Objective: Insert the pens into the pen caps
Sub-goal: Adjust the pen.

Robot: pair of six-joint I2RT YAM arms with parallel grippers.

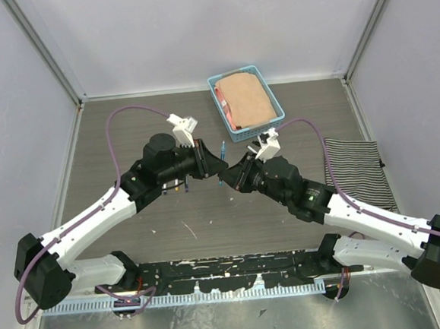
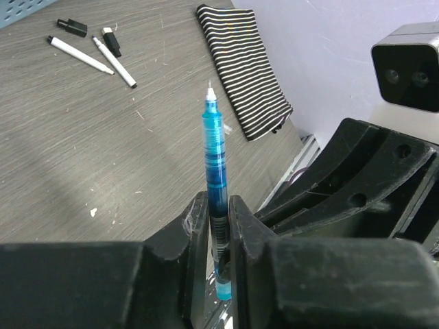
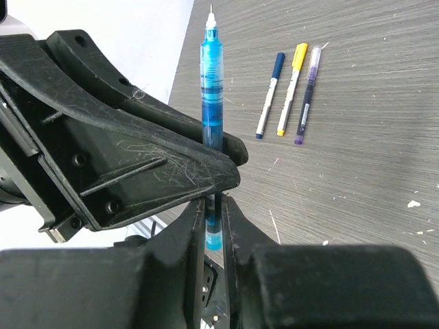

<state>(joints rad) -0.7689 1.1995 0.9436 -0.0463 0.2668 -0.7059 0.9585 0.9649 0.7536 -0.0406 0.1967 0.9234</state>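
On your left, the left arm reaches in over the grey table (image 1: 210,226) to its middle. The left gripper (image 2: 214,209) is clenched on the blue pen (image 2: 215,151), with 1 finger pressed against each side of the barrel. The pen is clear of the table, held between the 2 arms, and its white tip points away from both wrist cameras.

In the right wrist view, 3 capped pens (image 3: 291,89) lie side by side on the table past the left gripper. They are close together but apart: 1 has a dark blue cap, 1 a yellow cap and 1 a purple-tinted barrel.

Just right of centre, the right gripper (image 3: 214,209) meets the left one. Its fingers are clamped on the lower, dark part of the same blue pen, so you have both grippers grasping 1 pen. The left gripper's finger crosses in front of the barrel just above the right gripper's hold.

In the left wrist view, 2 uncapped white pens (image 2: 79,55) lie on the table near 2 loose black caps (image 2: 72,27).

Further right at the back sits the blue basket (image 1: 218,107), with a tan cloth (image 1: 247,97) in it. The striped cloth (image 1: 358,173) lies flat at the table's right edge.
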